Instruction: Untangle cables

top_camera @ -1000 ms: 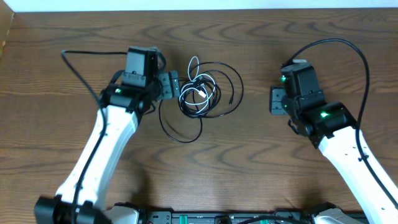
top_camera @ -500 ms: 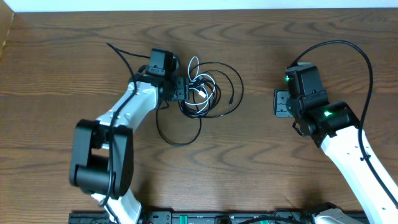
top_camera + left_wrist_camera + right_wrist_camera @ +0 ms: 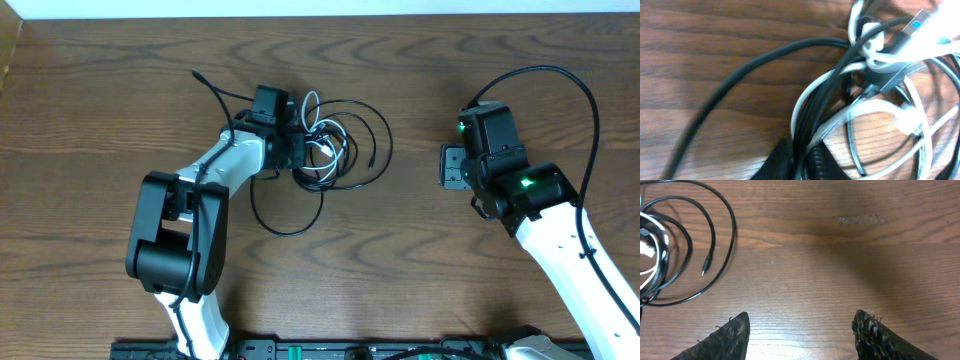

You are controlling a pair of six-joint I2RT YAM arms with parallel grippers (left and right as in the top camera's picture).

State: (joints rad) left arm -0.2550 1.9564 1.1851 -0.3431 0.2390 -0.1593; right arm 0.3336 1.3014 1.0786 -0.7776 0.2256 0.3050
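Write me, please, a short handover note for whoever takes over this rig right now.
Left gripper: shut on black strands at the left edge of the cables.
Right gripper: open and empty, over bare table to the right of the pile.
Cables: one knotted pile of black loops with the white cord wound through, towards the back of the table. One black plug end lies free on the pile's right side.
Done: a first grip only; nothing is separated.
Left: pull the strands apart and lay each cord out on its own.
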